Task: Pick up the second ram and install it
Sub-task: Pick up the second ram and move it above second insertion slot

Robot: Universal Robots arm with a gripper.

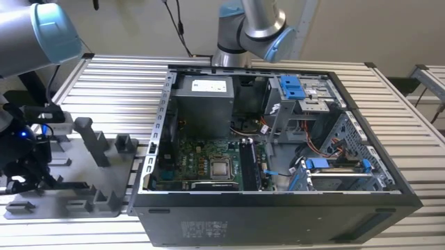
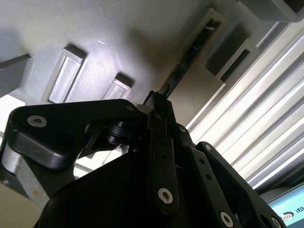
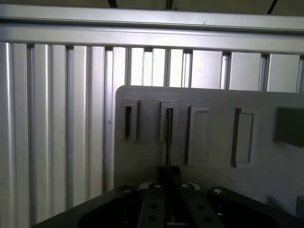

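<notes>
The second ram (image 3: 168, 140) shows edge-on as a thin dark strip in both wrist views. Its far end sits at a narrow slot of the grey fixture tray (image 3: 213, 109). My gripper (image 3: 168, 175) is shut on its near end, the black fingers (image 2: 159, 142) pressed together around the strip (image 2: 186, 61). In the exterior view my gripper (image 1: 21, 179) hangs low over the grey tray (image 1: 83, 200) at the exterior view's left, beside the open computer case (image 1: 278, 219). I cannot tell whether the stick is lifted out of its slot.
The tray carries upright posts (image 1: 94, 140) and several rectangular pockets (image 3: 197, 135). The open case shows the motherboard (image 1: 208, 164), memory slots (image 1: 249, 165), a power supply (image 1: 201, 104) and blue drive clips (image 1: 292, 86). The arm's base (image 1: 243, 31) stands behind. A ribbed metal table (image 1: 118, 83) lies all around.
</notes>
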